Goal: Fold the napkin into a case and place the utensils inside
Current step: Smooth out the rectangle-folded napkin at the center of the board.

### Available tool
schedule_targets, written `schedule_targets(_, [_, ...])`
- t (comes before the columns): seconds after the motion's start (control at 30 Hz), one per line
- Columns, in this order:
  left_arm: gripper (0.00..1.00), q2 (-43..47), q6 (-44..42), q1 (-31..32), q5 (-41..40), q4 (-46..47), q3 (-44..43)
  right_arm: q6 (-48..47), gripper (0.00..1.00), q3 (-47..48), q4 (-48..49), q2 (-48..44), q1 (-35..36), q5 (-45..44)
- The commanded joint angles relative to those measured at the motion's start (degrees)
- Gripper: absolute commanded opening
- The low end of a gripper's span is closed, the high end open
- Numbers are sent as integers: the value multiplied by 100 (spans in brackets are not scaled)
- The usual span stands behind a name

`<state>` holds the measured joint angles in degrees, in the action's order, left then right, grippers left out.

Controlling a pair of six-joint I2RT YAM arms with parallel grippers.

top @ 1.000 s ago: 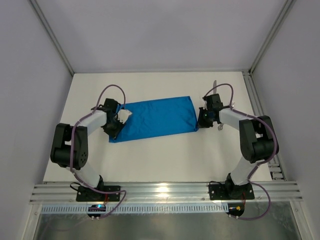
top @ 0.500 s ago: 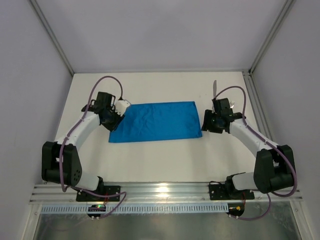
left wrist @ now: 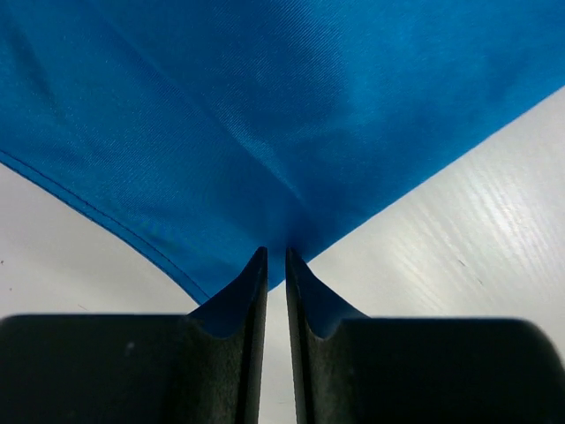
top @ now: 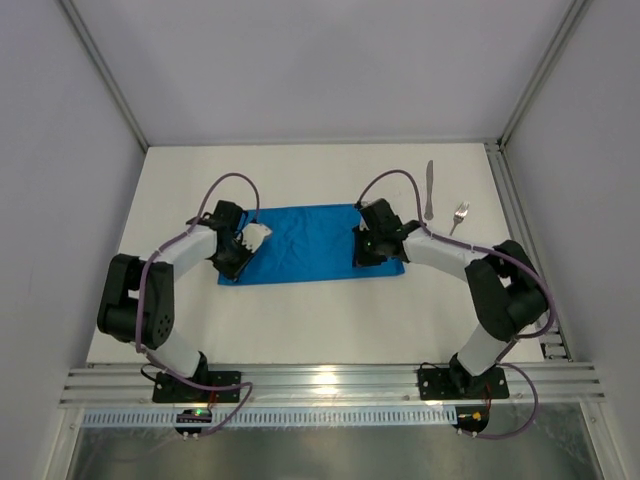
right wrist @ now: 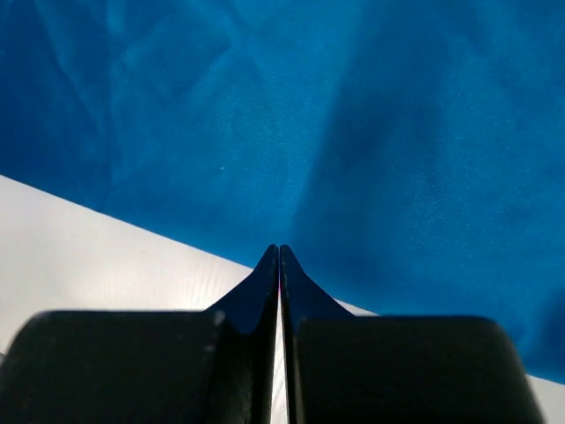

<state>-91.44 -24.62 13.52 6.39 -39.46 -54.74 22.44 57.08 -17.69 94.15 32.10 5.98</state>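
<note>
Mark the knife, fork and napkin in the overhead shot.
knife [top: 429, 190]: top external view, middle of its length.
fork [top: 458, 219]: top external view, middle of its length, below the tines.
napkin [top: 305, 245]: top external view, bare centre of the cloth between the two arms.

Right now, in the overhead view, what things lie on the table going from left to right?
napkin → knife → fork
</note>
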Motion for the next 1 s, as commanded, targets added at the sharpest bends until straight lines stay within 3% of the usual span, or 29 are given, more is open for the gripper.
schedule_targets(0.0, [15, -137, -25, -16, -463, 386, 130, 349, 4, -91, 425, 216, -176, 141])
schedule_targets(0.23, [15, -655, -60, -16, -578, 624, 209, 648, 4, -970, 758, 52, -924, 299])
schedule_targets(0.47, [14, -796, -78, -51, -578, 589, 165, 543, 4, -1375, 434, -388, -1407, 114])
schedule_targets(0.7, [13, -797, -122, -51, -586, 606, 236, 683, 4, -1682, -50, -1011, -1777, -922])
schedule_targets(0.97, [13, -665, -139, -51, -552, 633, 262, 525, 4, -1709, -278, -1197, -2041, -1038])
